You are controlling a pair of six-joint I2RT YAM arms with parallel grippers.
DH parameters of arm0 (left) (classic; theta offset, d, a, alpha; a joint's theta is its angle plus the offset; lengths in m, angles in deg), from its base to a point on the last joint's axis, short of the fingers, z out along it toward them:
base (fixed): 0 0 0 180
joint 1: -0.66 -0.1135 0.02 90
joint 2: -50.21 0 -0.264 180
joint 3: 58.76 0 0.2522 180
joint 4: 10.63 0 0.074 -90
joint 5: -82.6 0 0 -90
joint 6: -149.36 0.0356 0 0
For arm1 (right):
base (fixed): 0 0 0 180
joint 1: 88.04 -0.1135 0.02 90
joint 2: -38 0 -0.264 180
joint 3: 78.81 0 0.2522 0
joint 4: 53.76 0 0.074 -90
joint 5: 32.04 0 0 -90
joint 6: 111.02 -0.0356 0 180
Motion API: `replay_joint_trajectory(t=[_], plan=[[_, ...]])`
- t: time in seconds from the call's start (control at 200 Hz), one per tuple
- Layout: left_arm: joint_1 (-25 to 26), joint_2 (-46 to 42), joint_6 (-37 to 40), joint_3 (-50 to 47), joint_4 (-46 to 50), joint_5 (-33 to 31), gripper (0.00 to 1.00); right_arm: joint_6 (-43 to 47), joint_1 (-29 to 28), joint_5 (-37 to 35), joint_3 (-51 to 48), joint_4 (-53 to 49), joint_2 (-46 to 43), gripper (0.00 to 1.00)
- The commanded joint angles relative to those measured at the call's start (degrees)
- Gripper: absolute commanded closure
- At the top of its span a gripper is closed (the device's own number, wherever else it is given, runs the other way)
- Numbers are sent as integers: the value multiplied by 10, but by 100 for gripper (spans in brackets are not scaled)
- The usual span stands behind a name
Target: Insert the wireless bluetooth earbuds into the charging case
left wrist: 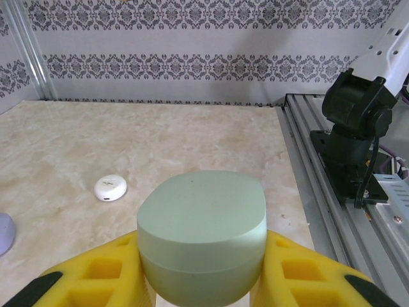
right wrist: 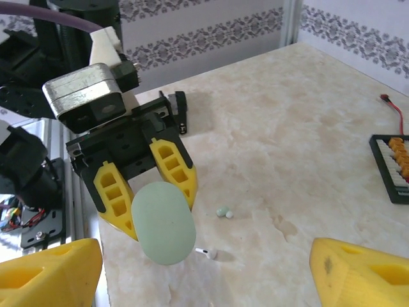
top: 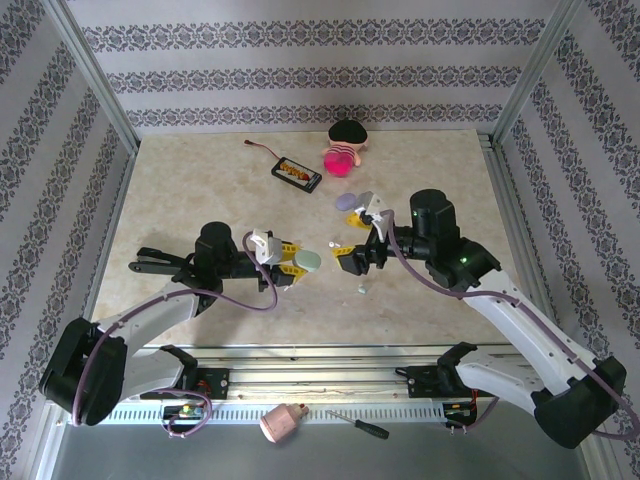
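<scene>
Mint green case (right wrist: 163, 224) is clamped in the left gripper (right wrist: 155, 211), with the yellow fingers (right wrist: 114, 195) squeezing it from both sides. From the right wrist cam I honestly can't tell if it's touching the table (right wrist: 287, 141) or just above it. In the left wrist cam its bottom runs off the frame. A seam goes round it and the lid looks shut.

Right gripper (right wrist: 204, 281) is spread wide with nothing between the jaws. In its own cam you only get the two yellow tips poking in at the bottom corners, and the rest is cut off. From the top cam it's a dark clump by the wrist, but the yellow fingers are easy to pick out there.

Both buds are loose on the table between the two grippers, and neither is in the case. The mint bud (right wrist: 222, 211) lies just beside the case with a tiny white bit touching it, too small to say what. The white bud (right wrist: 208, 253) sits close by, nearer the right wrist cam.

A lavender blob (left wrist: 3, 233) is sliced by the left edge of the left wrist cam, so I can't tell what it is. The black tray (right wrist: 391, 166) and red wire (right wrist: 393, 105) are cut off at the right wrist cam's edge.
</scene>
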Motion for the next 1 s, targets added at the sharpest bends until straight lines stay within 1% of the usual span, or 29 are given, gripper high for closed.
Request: replay_joint_trajectory(t=[0.0, 0.1, 0.185, 0.245, 0.33, 0.595, 0.71, 0.884, 0.994], plan=[[-6, 15, -23, 6, -51, 13, 77, -1, -11, -12, -7, 4, 9, 17], [-6, 23, -41, 11, -69, 24, 76, 24, -38, 1, -4, 16, 30, 21], [-6, 22, -52, 13, -74, 36, 76, 40, -48, 42, 0, 22, 56, 23], [-6, 19, -59, 15, -74, 44, 76, 54, -51, 60, 3, 21, 75, 24], [-6, 13, -64, 16, -66, 56, 76, 71, -52, 68, 9, 15, 100, 28], [-5, 2, -85, 13, -84, 72, 76, 87, -51, 104, 24, 15, 149, 35], [-6, 6, -91, 14, -92, 76, 76, 91, -49, 107, 30, 12, 160, 44], [-6, 8, -98, 13, -100, 78, 76, 91, -49, 120, 32, 10, 163, 64], [-5, 7, -103, 11, -109, 77, 76, 95, -47, 118, 33, 4, 164, 70]])
